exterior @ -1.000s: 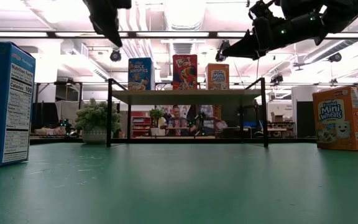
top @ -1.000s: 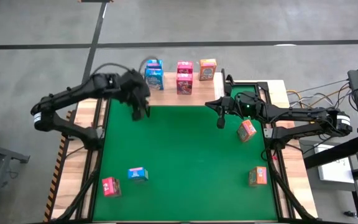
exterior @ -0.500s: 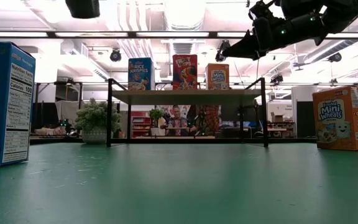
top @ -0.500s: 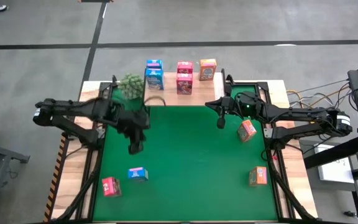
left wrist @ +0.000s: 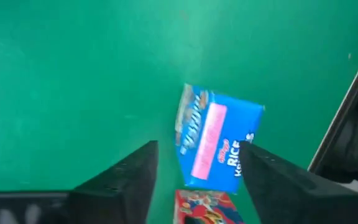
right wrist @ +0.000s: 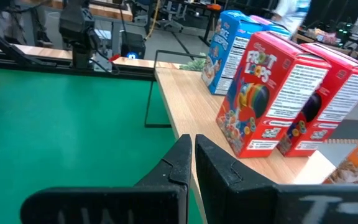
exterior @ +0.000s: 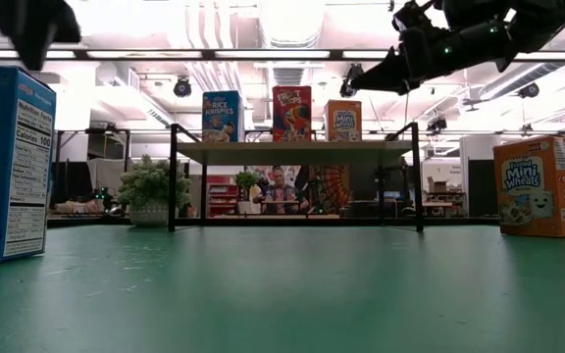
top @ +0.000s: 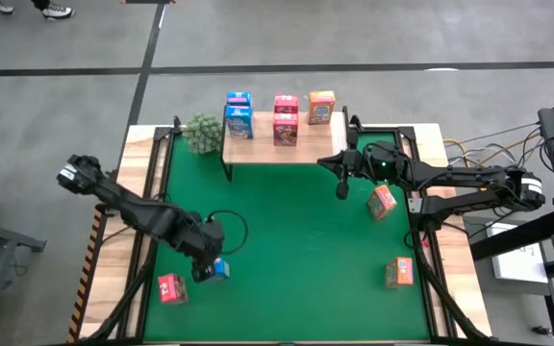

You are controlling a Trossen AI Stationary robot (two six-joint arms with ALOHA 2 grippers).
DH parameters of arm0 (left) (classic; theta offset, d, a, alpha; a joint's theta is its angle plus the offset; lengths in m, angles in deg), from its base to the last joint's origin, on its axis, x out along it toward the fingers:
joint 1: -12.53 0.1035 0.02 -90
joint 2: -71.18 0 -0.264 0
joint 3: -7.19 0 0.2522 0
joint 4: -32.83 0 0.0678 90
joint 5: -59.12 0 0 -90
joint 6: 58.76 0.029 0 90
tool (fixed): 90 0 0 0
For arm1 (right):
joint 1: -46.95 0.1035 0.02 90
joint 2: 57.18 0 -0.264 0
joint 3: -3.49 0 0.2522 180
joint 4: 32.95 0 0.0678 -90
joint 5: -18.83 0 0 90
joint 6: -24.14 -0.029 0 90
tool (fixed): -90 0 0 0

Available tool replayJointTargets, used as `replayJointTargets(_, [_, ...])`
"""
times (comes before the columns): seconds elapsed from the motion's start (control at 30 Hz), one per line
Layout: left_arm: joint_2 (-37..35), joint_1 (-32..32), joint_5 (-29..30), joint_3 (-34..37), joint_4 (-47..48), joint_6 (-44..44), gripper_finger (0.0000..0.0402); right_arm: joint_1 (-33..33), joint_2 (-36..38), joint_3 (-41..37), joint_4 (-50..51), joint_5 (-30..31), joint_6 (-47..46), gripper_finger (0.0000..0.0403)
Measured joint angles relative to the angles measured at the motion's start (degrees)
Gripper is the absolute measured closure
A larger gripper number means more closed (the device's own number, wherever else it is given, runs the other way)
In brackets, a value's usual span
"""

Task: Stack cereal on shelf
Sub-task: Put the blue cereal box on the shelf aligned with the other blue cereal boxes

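Several cereal boxes in blue point(top: 239, 115), pink-red point(top: 285, 120) and orange point(top: 321, 108) stand upright on the wooden shelf point(top: 263, 152) at the table's far edge. A blue box point(top: 217, 270) and a red box point(top: 171, 287) stand on the green mat near the left front. My left gripper point(top: 203, 266) point(left wrist: 197, 149) hangs open just above the blue box point(left wrist: 219, 137), pointing steeply down, and touches nothing. My right gripper point(top: 340, 187) point(right wrist: 192, 155) is shut and empty. It points level at the shelf's right end.
Two orange boxes point(top: 382, 201) point(top: 399, 273) stand on the mat at the right. A green plant point(top: 200, 133) sits by the shelf's left end. The shelf's black legs point(exterior: 173, 176) stand on the mat at the far edge. The mat's middle point(top: 296, 240) holds nothing.
My left gripper has swung from beside the shelf's left end toward the table's near left, sinking and rolling as it went, and now hangs over the blue box. The plant it covered shows again. No box has moved.
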Motion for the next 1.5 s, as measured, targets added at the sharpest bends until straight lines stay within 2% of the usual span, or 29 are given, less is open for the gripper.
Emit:
replayJointTargets(0.13, [0.76, -2.65, -1.33, 2.82, -4.16, -0.86, 0.0141, 0.00, 0.00, 0.00, 0.00, -0.64, -0.04, 0.0390])
replayJointTargets(0.23, [1.07, -4.14, -1.27, 3.25, -5.33, -0.98, 0.0123, 0.00, 0.00, 0.00, -0.01, -0.64, -0.08, 0.0390])
replayJointTargets(0.67, [5.14, -5.78, 1.27, 5.26, -5.96, -0.06, 0.0119, 0.00, -0.02, -0.01, 0.48, -0.64, -0.11, 0.0390])
replayJointTargets(0.83, [7.07, -5.80, 1.30, 5.26, -6.11, 1.53, 0.0135, 0.00, 0.00, -0.02, 0.83, -0.64, -0.43, 0.0390])
replayJointTargets(1.2, [7.51, -5.80, 0.71, 4.04, -5.82, 2.18, 0.0210, 0.00, 0.00, -0.02, 1.02, -0.64, -0.46, 0.0390])
replayJointTargets(1.5, [7.48, -5.80, 0.71, 3.19, -4.94, 3.08, 0.0241, 0.00, 0.00, -0.02, 1.27, -0.64, -0.52, 0.0390])
